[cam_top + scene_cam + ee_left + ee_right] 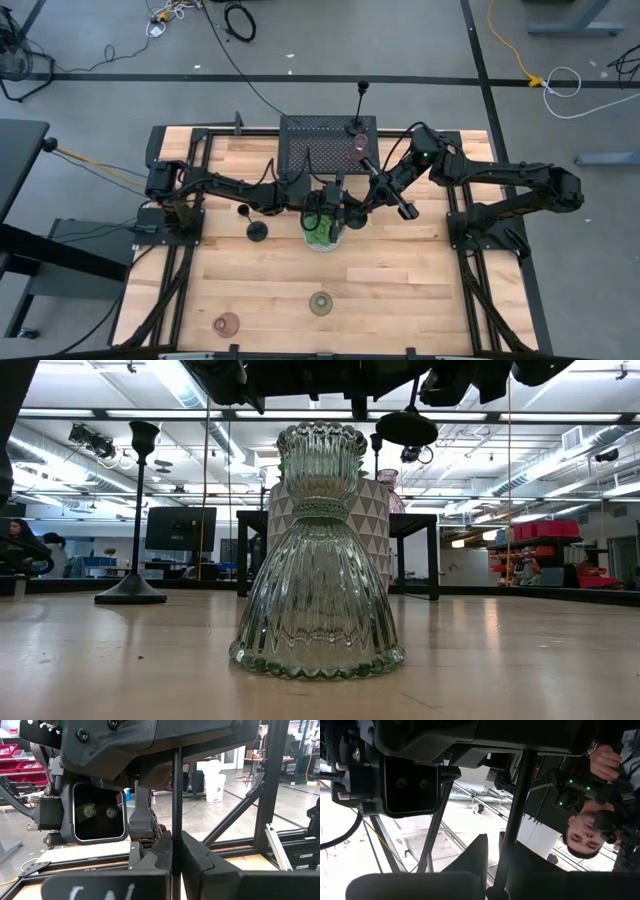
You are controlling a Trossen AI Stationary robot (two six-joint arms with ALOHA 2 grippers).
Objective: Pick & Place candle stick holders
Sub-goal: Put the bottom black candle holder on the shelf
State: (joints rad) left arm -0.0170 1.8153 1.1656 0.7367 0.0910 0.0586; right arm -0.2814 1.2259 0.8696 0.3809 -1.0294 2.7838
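Note:
A slim black candle stick holder hangs in the air over the table's middle; its round base (pixel 407 428) shows high in the low view. My left gripper (pixel 175 837) is shut on its stem. My right gripper (pixel 502 845) faces it, nearly shut, its fingers on either side of the same stem (pixel 520 810), with a strip of light beside one finger. A second black holder (pixel 257 230) stands on its base on the table, and a third (pixel 357 125) stands on the black mesh rack (pixel 310 135) beside a pink glass cup (pixel 360 146). A greenish cup (pixel 320 302) and a pink cup (pixel 227 323) sit near the front edge. My left gripper pinches the holder's thin stem (pixel 176 827) between its two fingers, which lie level and across the stem, coming from the table's left. The holder stands about upright in the hold, lifted clear of the table.
A green plant in a patterned bowl (pixel 322 232) stands right under the two grippers. In the low view the greenish cup (pixel 318 550) fills the foreground and the standing holder (pixel 135 510) is at the left. People show beyond the table.

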